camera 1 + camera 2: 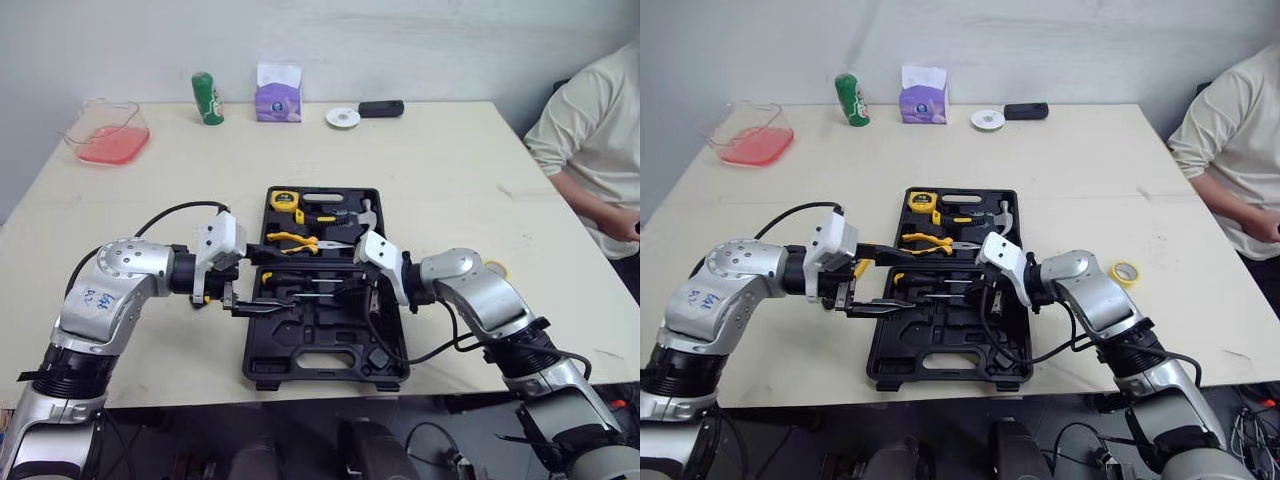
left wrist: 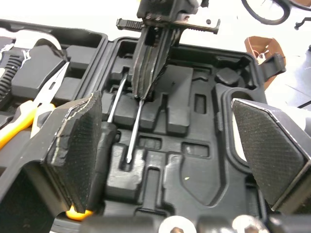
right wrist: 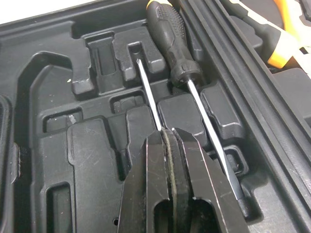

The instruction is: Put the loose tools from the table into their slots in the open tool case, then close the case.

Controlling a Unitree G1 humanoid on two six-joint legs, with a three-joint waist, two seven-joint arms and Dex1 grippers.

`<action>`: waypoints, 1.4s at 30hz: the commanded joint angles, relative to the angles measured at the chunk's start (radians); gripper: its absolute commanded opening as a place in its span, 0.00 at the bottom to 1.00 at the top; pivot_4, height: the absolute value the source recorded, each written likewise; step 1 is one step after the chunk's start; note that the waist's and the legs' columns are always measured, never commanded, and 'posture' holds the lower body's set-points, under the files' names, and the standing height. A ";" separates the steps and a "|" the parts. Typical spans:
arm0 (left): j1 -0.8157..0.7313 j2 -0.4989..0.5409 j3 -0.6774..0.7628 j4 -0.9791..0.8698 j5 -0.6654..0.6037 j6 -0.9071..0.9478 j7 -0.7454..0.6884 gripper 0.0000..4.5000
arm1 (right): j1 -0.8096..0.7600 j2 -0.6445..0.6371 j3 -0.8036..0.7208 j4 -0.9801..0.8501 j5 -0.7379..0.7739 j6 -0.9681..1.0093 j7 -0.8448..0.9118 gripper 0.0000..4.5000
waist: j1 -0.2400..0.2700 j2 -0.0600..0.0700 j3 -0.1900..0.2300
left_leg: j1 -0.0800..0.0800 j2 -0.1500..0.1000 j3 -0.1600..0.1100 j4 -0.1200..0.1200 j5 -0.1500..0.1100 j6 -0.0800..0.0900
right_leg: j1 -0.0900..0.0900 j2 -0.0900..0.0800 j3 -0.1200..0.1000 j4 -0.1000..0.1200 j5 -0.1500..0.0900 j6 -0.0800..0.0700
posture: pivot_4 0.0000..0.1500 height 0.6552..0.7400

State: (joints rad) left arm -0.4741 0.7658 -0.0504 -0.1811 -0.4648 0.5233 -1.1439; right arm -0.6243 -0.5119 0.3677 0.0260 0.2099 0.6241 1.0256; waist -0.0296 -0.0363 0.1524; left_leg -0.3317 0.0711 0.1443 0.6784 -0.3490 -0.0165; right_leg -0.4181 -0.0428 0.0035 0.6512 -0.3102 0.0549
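while the left gripper (image 2: 175, 143) is held wide open over the near half of the tool case (image 1: 300, 352), a screwdriver (image 3: 148, 90) lies under the closed right gripper (image 3: 169, 133) — tip at a slot, beside a second screwdriver (image 3: 170, 34) already seated; farther back, pliers (image 1: 290, 240) are stowed.

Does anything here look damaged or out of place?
One pad of the open left gripper looks cracked and frayed along its edge; the other looks intact. The screwdriver under the right gripper and the tool case show nothing odd.

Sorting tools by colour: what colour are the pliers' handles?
The pliers have yellow handles; left eye view shows them best.
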 commanded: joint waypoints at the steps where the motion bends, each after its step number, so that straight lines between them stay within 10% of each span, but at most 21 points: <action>1: 0.016 0.009 0.027 -0.013 -0.002 -0.003 0.015 1.00 | 0.070 0.022 -0.013 0.014 -0.020 -0.012 -0.059 0.01 | -0.001 -0.001 -0.002 | 0.000 0.000 0.000 0.000 -0.001 0.000 | 0.001 0.000 0.000 0.000 0.000 0.000 | 1.00 1.00; 7: 0.153 0.006 0.155 -0.036 -0.046 0.035 0.104 1.00 | 0.129 -0.023 -0.247 -0.251 0.149 0.067 -0.076 0.01 | -0.001 0.006 0.005 | -0.009 0.001 0.002 -0.001 -0.001 -0.002 | -0.010 0.000 0.002 0.003 0.000 0.000 | 1.00 1.00; 17: 0.676 -0.059 0.799 -0.059 -0.190 0.185 0.346 1.00 | 0.632 -0.409 -0.974 -0.320 0.298 0.190 0.033 0.99 | -0.001 0.004 0.011 | -0.023 0.000 0.001 0.000 -0.003 0.002 | -0.024 -0.001 0.002 0.000 -0.001 0.001 | 1.00 1.00; 32: 0.869 -0.009 1.067 0.261 -0.100 0.027 0.400 1.00 | 0.720 -0.581 -1.152 0.101 0.205 -0.040 0.069 1.00 | -0.008 0.004 0.013 | -0.005 -0.002 0.003 -0.016 -0.010 0.009 | -0.006 -0.004 0.003 -0.017 -0.001 0.000 | 1.00 1.00; 42: 0.717 -0.052 0.944 0.054 -0.161 0.255 0.641 1.00 | 0.589 -0.550 -0.985 -0.281 0.392 0.141 0.025 1.00 | -0.009 0.008 0.014 | -0.005 -0.001 0.002 -0.016 -0.008 0.005 | -0.007 -0.003 0.002 -0.014 0.001 0.002 | 1.00 1.00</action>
State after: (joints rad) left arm 0.2621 0.6888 0.8815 -0.1076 -0.6216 0.7347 -0.5611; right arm -0.0067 -1.0543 -0.6303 -0.1519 0.5317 0.7194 1.0584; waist -0.0391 -0.0285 0.1664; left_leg -0.3362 0.0706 0.1460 0.6623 -0.3564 -0.0115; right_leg -0.4249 -0.0454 0.0059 0.6381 -0.3095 0.0570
